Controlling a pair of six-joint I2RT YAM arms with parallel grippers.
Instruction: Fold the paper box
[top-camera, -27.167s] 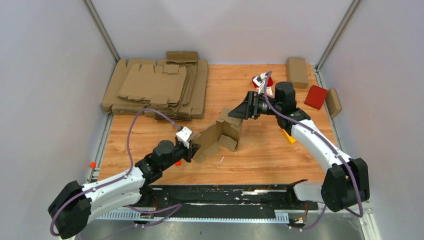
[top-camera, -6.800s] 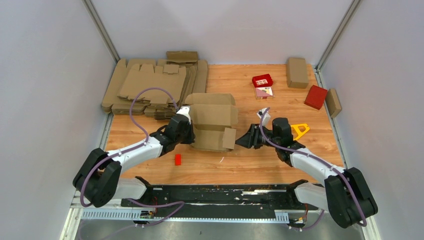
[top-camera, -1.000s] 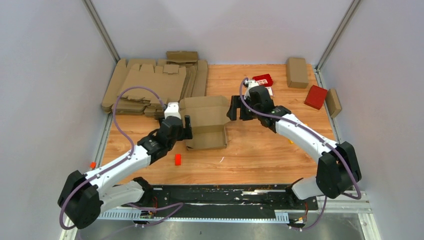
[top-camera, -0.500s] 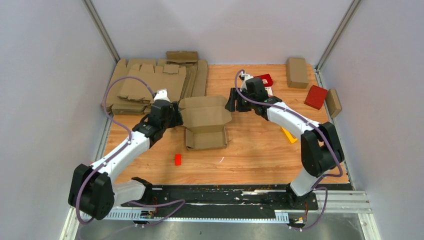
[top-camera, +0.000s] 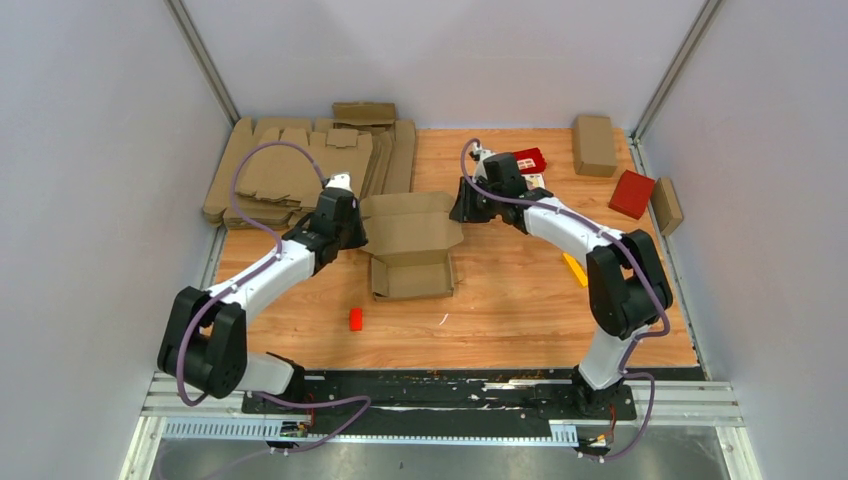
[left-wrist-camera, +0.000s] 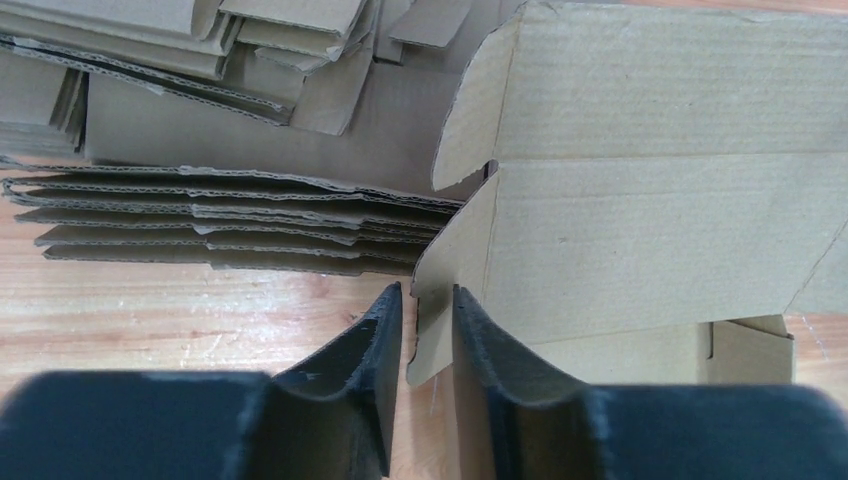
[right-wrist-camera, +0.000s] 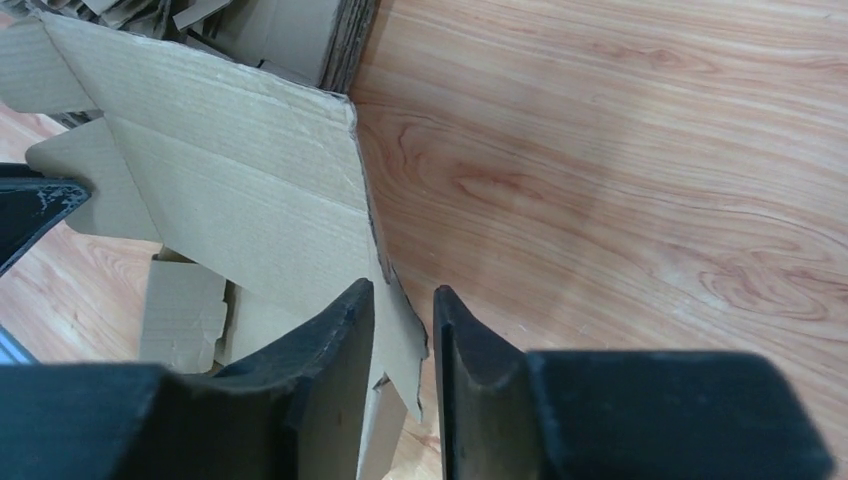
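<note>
Wooden tabletop (top-camera: 520, 300) enclosed by pale grey walls, seen from above and behind the two arms. At far left, against the back corner, lies a stack of flat cardboard blanks (top-camera: 300, 175); the left wrist view shows their corrugated edges layered one on another (left-wrist-camera: 220, 215). Next to the right, the left gripper (top-camera: 350, 232) reaches the left edge of the paper box (top-camera: 410, 235), and in the wrist view its two dark fingers (left-wrist-camera: 375, 350) stand narrowly apart with a side flap of the box (left-wrist-camera: 440, 300) running between them; whether the pads actually press the flap cannot be told. A small red block (top-camera: 355, 319) lies alone on the wood, nearer the arm bases. The paper box sits at mid-table, partly folded, its broad panel raised toward the back and its open tray, walls standing, toward the front. At its right edge stands the right gripper (top-camera: 462, 208); in the right wrist view its fingers (right-wrist-camera: 340, 360) likewise straddle the box's corner flap (right-wrist-camera: 405, 345) with a narrow gap, contact undetermined. Farther right lie a yellow piece (top-camera: 574, 269), a red box (top-camera: 527, 159) behind the right wrist, a folded brown carton (top-camera: 594, 144), another red box (top-camera: 632, 193) and a brown carton by the wall (top-camera: 666, 205).
</note>
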